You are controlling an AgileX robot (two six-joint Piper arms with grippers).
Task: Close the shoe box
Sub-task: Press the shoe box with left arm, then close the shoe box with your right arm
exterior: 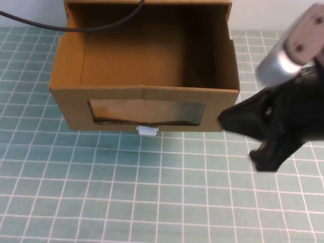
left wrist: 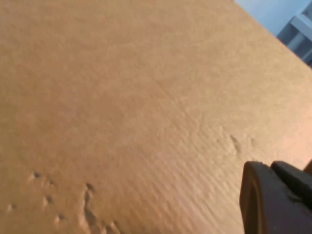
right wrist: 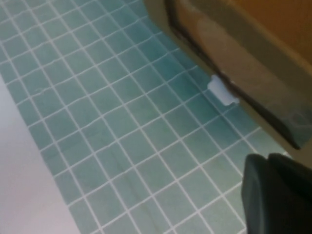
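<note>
Cardboard shoe box (exterior: 144, 88) pulled open, right gripper (exterior: 238, 126) at its front corner, left gripper (left wrist: 273, 200) against cardboard, both openings unclear.

Black right gripper (exterior: 243, 139), silver wrist joint (exterior: 283, 63), black cable (exterior: 76, 28).

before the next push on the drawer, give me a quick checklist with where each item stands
1. Shoe box drawer pulled out, needs closing: ok, the interior is open to view.
2. Right tool at the front panel: ok, at its right corner; contact cannot tell.
3. Right tool fingers shut for pushing: cannot tell.
4. Left tool placed to brace the box: cannot tell; its camera shows only cardboard close up.
5. White pull tab free: ok, nothing on it.
6. Black cable away from the drawer: not ok, it crosses the box's back edge.
</note>
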